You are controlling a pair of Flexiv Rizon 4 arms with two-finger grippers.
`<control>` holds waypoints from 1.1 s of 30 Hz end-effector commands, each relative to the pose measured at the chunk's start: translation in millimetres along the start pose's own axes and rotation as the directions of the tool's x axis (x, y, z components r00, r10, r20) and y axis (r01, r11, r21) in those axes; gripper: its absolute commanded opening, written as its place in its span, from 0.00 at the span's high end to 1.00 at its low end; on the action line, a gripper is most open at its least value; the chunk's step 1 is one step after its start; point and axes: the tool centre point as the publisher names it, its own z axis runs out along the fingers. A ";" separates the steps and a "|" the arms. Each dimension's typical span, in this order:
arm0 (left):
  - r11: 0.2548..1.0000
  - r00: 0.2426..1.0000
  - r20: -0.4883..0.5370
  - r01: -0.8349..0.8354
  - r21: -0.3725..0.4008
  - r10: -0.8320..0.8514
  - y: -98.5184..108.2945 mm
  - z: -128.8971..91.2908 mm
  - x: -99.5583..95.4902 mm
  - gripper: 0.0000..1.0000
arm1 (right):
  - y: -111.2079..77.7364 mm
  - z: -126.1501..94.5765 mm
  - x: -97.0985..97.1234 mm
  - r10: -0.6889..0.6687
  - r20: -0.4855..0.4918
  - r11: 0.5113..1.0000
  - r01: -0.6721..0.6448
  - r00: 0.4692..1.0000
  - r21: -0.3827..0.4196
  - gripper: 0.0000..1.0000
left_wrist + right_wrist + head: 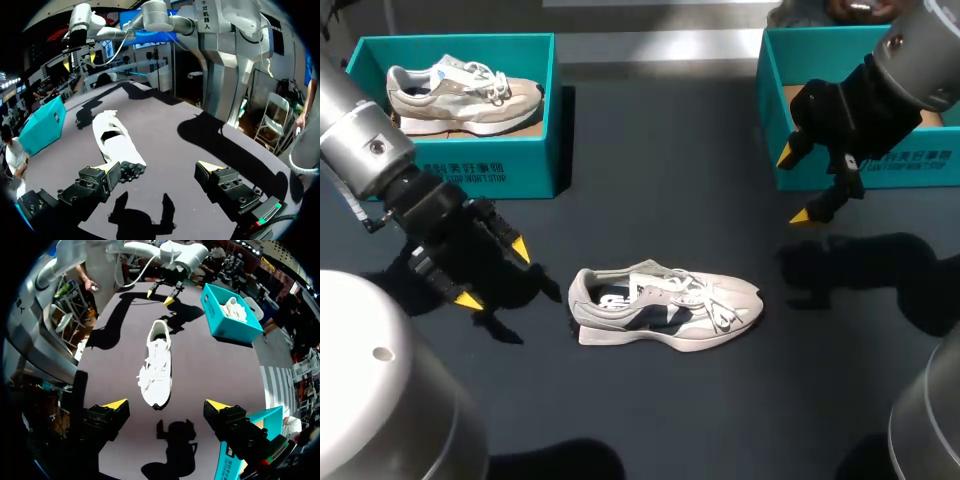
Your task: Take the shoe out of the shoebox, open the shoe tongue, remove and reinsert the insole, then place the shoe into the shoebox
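Shoe: a white shoe (665, 305) with a dark side panel sits on the dark table (660, 180), out of any box. It is about midway between the two grippers, heel toward the left one, toe toward the right one, laces loose over the tongue.
Left gripper: the left gripper (494, 273) hovers well above the table, to the left of the heel and short of it, yellow tips spread wide and holding nothing. In its own wrist view the heel lies just ahead of one finger.
Right gripper: the right gripper (795, 187) hovers at the front wall of the right box, fingers parted and empty. The shoe is ahead of it, well apart.
Left box: the teal left box (510, 170), at the far left of the table, holds a second shoe (460, 95), beige and white.
Right box: the teal right box (880, 165) stands at the far right, its inside largely hidden by the arm.
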 end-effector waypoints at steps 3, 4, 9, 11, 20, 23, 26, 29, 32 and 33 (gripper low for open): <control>0.975 0.925 0.348 0.082 0.205 -0.151 6.5 2.3 6.8 0.00 | 0.8 1.0 -1.1 0.001 -0.002 1.000 -0.001 1.000 0.003 0.00; 0.975 0.925 0.348 0.082 0.205 -0.151 6.5 2.3 6.8 0.00 | 0.8 1.0 -1.1 0.001 -0.002 1.000 -0.001 1.000 0.003 0.00; 0.975 0.925 0.348 0.082 0.205 -0.151 6.5 2.3 6.8 0.00 | 0.8 1.0 -1.1 0.001 -0.002 1.000 -0.001 1.000 0.003 0.00; 0.975 0.925 0.348 0.082 0.205 -0.151 6.5 2.3 6.8 0.00 | 0.8 1.0 -1.1 0.001 -0.002 1.000 -0.001 1.000 0.003 0.00; 0.940 0.813 0.497 0.170 0.294 -0.303 32.0 26.9 -2.8 0.00 | 0.8 1.0 -1.1 0.001 -0.002 1.000 -0.001 1.000 0.003 0.00; 0.931 0.802 0.501 0.179 0.317 -0.325 36.7 37.4 -4.5 0.00 | 0.8 1.0 -1.1 0.001 -0.002 1.000 -0.001 1.000 0.003 0.00; 0.928 0.777 0.528 0.190 0.320 -0.341 47.2 45.6 -8.9 0.00 | 0.8 1.0 -1.1 0.001 -0.002 1.000 -0.001 1.000 0.003 0.00; 0.920 0.737 0.567 0.198 0.338 -0.367 53.4 50.7 -12.9 0.00 | 0.8 1.0 -1.1 0.001 -0.002 1.000 -0.001 1.000 0.003 0.00; 0.918 0.713 0.589 0.210 0.336 -0.379 54.8 50.9 -14.6 0.00 | 0.8 1.0 -1.1 0.001 -0.002 1.000 -0.001 1.000 0.003 0.00; 0.918 0.713 0.589 0.210 0.336 -0.379 54.8 50.9 -14.6 0.00 | 0.8 1.0 -1.1 0.001 -0.002 1.000 -0.001 1.000 0.003 0.00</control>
